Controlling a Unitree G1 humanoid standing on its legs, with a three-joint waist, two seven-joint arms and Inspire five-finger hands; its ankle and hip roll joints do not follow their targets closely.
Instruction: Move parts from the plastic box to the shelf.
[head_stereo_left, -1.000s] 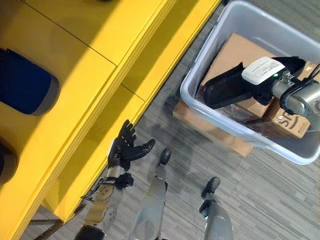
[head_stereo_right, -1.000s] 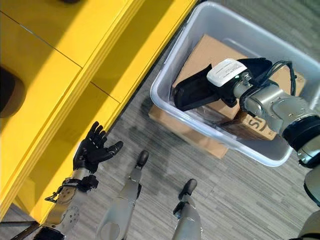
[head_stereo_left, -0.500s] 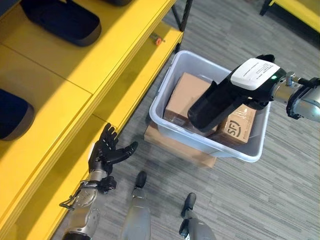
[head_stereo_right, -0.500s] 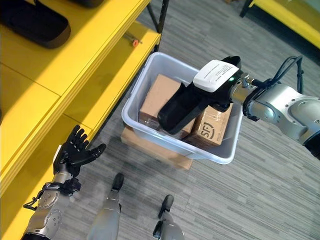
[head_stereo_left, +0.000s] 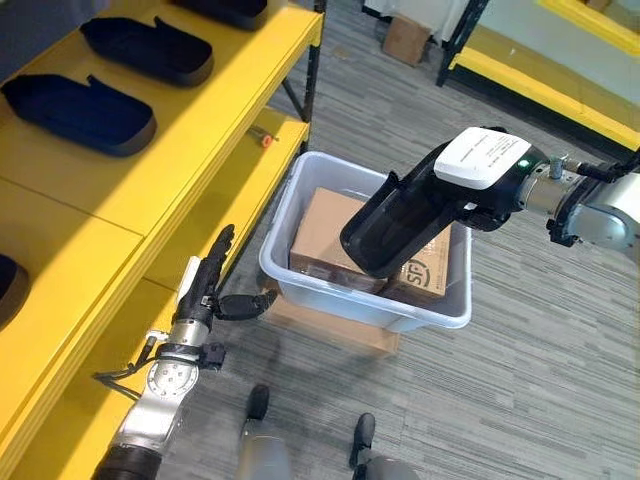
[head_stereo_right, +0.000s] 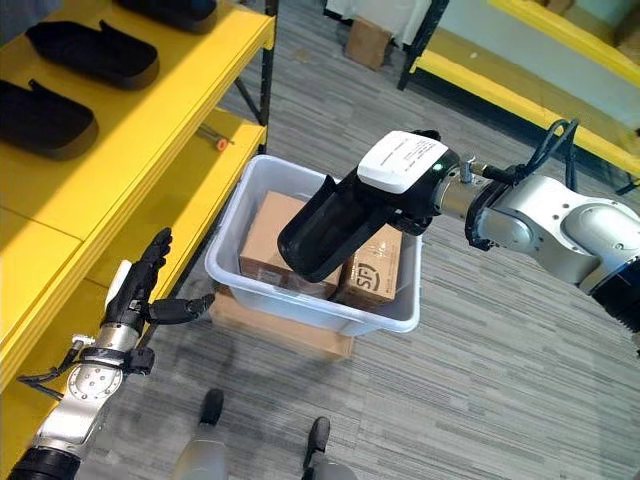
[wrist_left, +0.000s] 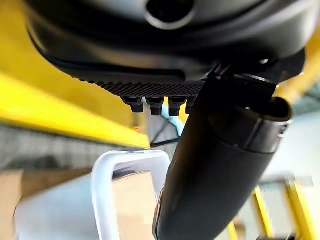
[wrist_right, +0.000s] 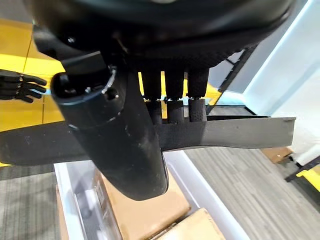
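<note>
Black part (head_stereo_left: 400, 220) now higher above plastic box (head_stereo_left: 300, 283).

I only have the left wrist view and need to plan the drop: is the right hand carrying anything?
Observer: Yes. The right hand has its fingers curled over a long black moulded plastic part, held over the clear plastic box.
Operator: What is in the box?
Observer: Two brown cardboard cartons, as far as shows.
Operator: Any room on the shelf?
Observer: The yellow shelf carries similar dark parts on its top level, with bare yellow surface nearer the robot.
</note>
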